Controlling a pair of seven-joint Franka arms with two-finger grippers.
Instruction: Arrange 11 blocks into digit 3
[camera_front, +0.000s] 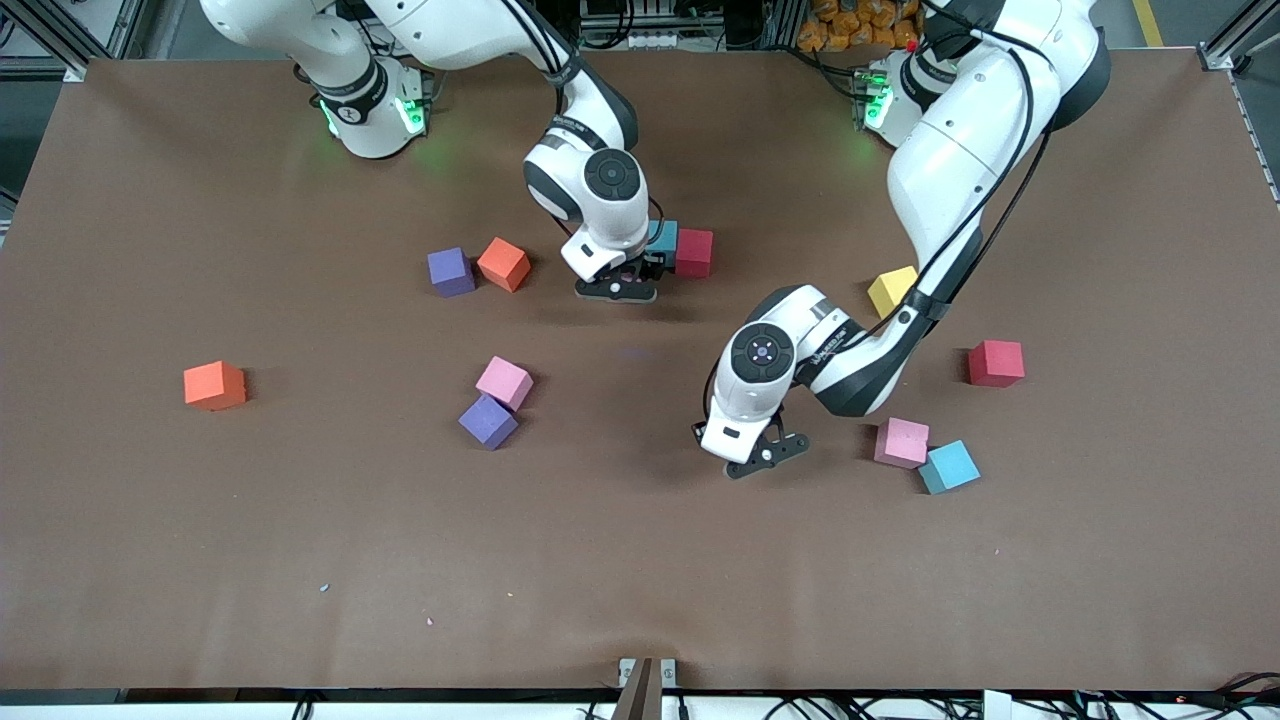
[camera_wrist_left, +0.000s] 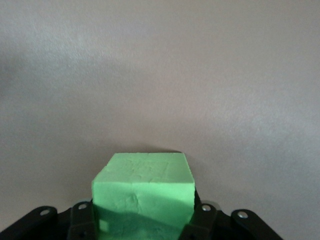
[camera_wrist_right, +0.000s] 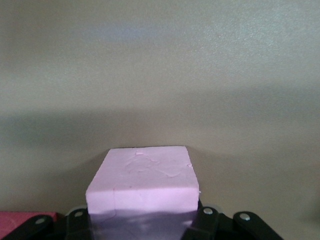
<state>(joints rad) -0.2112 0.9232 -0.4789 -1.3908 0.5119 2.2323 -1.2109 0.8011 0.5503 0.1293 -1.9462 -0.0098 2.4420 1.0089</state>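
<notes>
Left wrist view shows the left end effector (camera_wrist_left: 142, 222) clamped on a matte green foam cube (camera_wrist_left: 143, 192) low over the brown bench (camera_front: 300, 550). Beside a red foam cube (camera_front: 693, 252), the right end effector (camera_wrist_right: 142, 220) grips a pink foam cube (camera_wrist_right: 142, 187).

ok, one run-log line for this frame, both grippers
left gripper: shut on green block | right gripper: shut on pink block, beside red block | digit 3: not yet formed

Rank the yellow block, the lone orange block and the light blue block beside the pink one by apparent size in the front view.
All look alike, so no firm ranking:
1. lone orange block
2. light blue block
3. yellow block, partly hidden by the left arm.
</notes>
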